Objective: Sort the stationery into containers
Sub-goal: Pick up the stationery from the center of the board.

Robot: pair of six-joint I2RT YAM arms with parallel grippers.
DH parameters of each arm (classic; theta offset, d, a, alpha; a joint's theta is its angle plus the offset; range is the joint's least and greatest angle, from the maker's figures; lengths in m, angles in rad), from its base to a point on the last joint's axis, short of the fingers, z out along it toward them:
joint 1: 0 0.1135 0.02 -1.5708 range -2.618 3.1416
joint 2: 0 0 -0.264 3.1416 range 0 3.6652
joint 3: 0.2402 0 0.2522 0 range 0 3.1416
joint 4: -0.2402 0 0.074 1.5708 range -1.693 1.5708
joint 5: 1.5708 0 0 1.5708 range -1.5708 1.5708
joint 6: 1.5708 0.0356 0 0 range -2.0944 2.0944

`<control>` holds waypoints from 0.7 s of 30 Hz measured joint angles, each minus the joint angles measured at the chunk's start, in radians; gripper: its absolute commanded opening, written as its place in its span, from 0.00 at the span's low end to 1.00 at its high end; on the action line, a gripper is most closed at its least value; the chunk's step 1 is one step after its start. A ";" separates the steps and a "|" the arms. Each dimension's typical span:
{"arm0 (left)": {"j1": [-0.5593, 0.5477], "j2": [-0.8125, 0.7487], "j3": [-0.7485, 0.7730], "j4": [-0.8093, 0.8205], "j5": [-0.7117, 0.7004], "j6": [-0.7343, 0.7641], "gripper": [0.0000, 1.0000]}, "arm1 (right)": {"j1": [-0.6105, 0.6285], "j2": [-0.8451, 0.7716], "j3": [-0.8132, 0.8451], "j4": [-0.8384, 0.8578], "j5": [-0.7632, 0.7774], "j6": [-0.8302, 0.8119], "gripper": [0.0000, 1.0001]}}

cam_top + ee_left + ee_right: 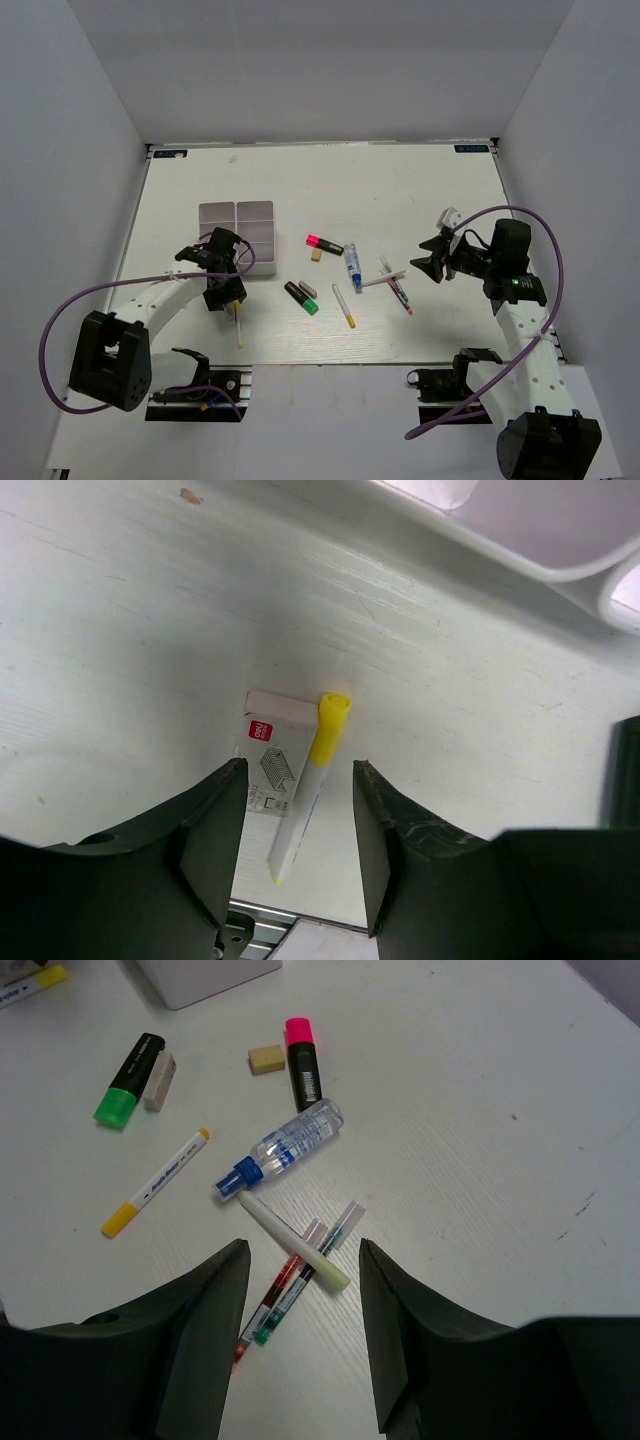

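My left gripper point(298, 780) is open, low over the table, its fingers on either side of a white pen with a yellow cap point(305, 800) and not touching it. A small white eraser point(270, 765) lies against that pen. Just beyond stand the two containers point(236, 225). My right gripper point(303, 1250) hangs open above a white pen point(295, 1245) lying across a red pen point(275, 1295) and a green one. Further off lie a clear bottle with a blue cap point(285, 1145), a pink-ended highlighter point(302, 1060), a green-ended highlighter point(128, 1080), a yellow-tipped pen point(155, 1182) and two erasers point(266, 1058).
The near table edge with its metal rail point(260, 925) runs right behind the left fingers. A container's rounded white wall point(530, 540) fills the upper right of the left wrist view. Grey walls point(90, 150) close the table in on three sides.
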 measured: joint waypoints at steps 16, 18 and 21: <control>0.007 0.029 0.000 -0.021 -0.041 -0.026 0.52 | -0.005 -0.016 0.000 -0.031 -0.017 -0.023 0.55; 0.011 0.037 0.000 -0.021 -0.047 -0.029 0.52 | -0.005 -0.019 0.000 -0.040 -0.018 -0.029 0.55; 0.013 0.055 0.000 -0.020 -0.052 -0.029 0.52 | -0.006 -0.026 0.000 -0.047 -0.019 -0.033 0.55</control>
